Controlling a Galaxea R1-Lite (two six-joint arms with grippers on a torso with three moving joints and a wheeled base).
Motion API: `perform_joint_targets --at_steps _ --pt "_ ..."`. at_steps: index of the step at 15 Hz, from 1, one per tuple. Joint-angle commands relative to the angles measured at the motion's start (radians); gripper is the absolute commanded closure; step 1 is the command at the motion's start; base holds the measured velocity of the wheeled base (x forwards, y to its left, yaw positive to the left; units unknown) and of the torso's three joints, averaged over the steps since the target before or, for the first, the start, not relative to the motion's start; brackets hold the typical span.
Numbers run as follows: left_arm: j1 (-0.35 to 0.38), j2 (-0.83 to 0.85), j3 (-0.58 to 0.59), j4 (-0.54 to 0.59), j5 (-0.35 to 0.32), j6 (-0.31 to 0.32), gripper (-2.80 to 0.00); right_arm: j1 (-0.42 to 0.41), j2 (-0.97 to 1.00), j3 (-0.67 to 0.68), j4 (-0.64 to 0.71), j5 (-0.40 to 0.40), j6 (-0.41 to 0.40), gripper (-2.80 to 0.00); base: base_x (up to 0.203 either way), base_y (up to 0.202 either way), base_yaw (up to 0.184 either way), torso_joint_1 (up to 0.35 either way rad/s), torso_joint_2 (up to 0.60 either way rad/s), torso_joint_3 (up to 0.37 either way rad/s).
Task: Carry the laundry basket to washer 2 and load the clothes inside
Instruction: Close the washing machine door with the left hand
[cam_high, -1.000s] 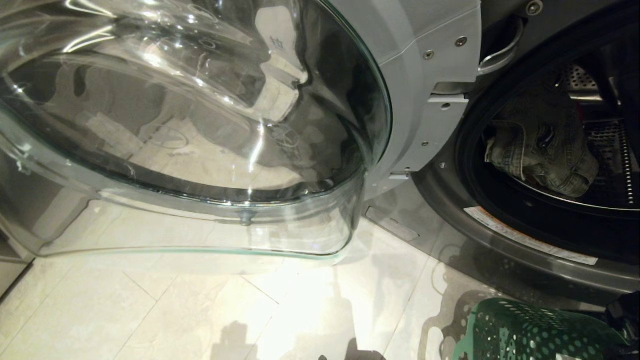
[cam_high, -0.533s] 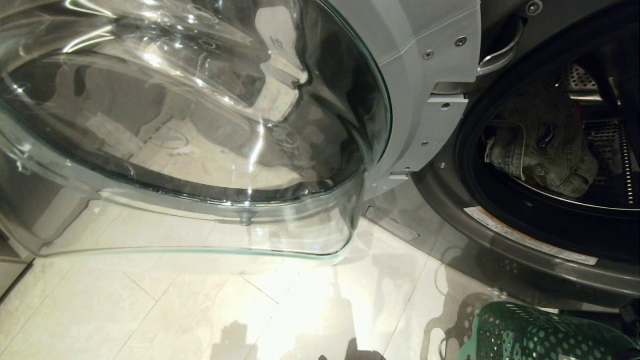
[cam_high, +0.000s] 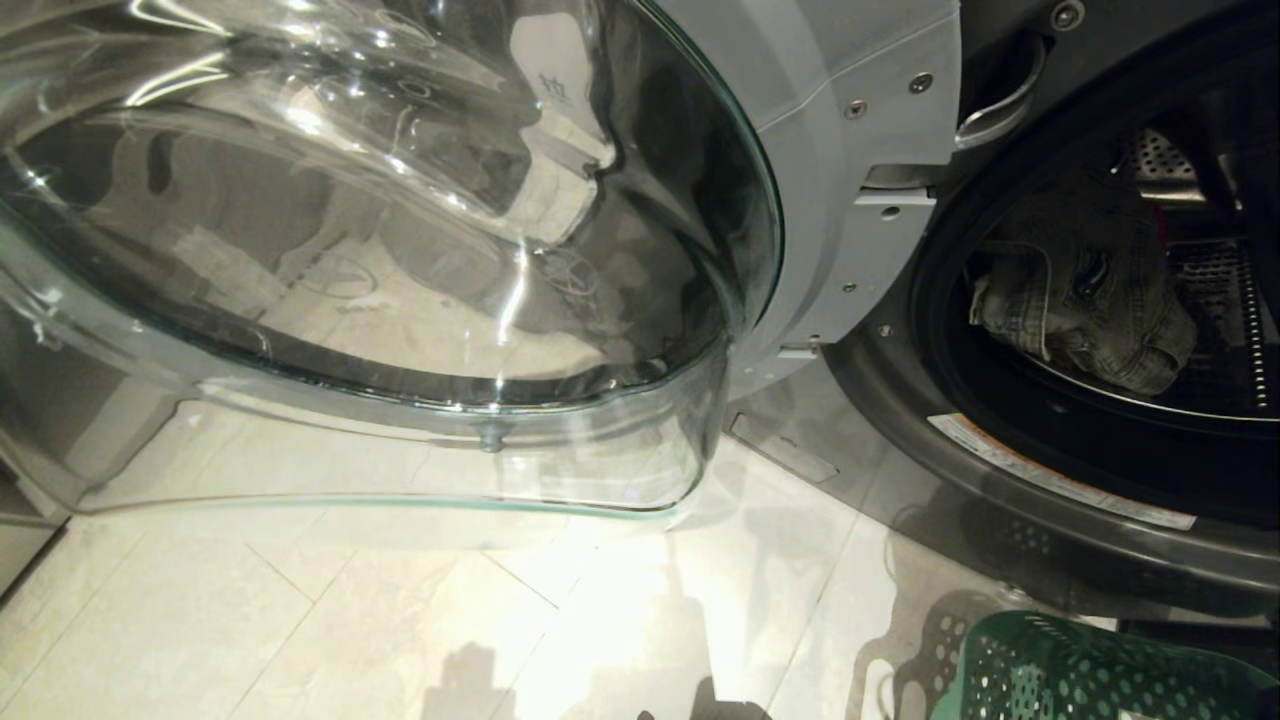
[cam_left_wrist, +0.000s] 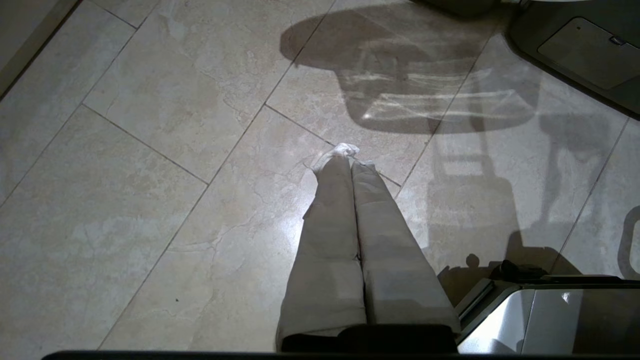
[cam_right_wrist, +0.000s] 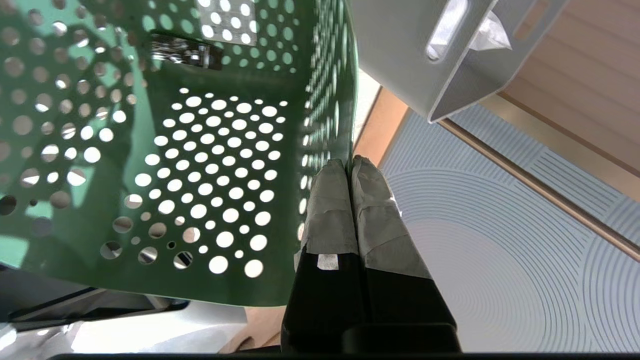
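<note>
The open glass washer door (cam_high: 400, 260) juts over the pale floor tiles (cam_high: 300, 620), filling the left and leaving bare floor beneath it. The left hand (cam_left_wrist: 350, 155), pinched shut and empty, hangs over those tiles. Rightward, olive clothes (cam_high: 1085, 300) lie in the drum (cam_high: 1220, 300). The green perforated laundry basket (cam_high: 1080, 670) sits bottom right, its wall clamped by the right hand (cam_right_wrist: 348, 165).

The right gripper (cam_right_wrist: 348, 167) has its taped fingers (cam_right_wrist: 330, 210) pressed together on the green basket's (cam_right_wrist: 165, 165) perforated wall. A white bin (cam_right_wrist: 425, 50) sits beyond the fingertips.
</note>
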Motion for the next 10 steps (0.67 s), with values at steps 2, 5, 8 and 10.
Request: perform_joint_targets --at_steps 2,5,8,10 --pt "-0.001 0.000 0.000 0.000 0.000 0.000 0.00 -0.077 0.002 -0.029 -0.003 -0.004 -0.022 0.00 0.000 0.000 0.000 0.000 0.00 0.000" --pt "-0.001 0.000 0.000 0.000 0.001 0.000 0.00 -0.136 0.002 -0.039 -0.003 -0.004 -0.052 0.00 0.000 0.000 0.000 0.000 0.00 0.000" --pt "-0.001 0.000 0.000 0.000 0.001 0.000 0.00 -0.169 -0.004 -0.039 -0.003 -0.004 -0.080 0.00 0.000 0.000 0.000 0.000 0.00 0.000" --pt "0.001 0.000 0.000 0.000 0.001 0.000 0.00 -0.196 -0.004 -0.039 -0.003 -0.002 -0.081 0.00 0.000 0.000 0.000 0.000 0.00 0.000"
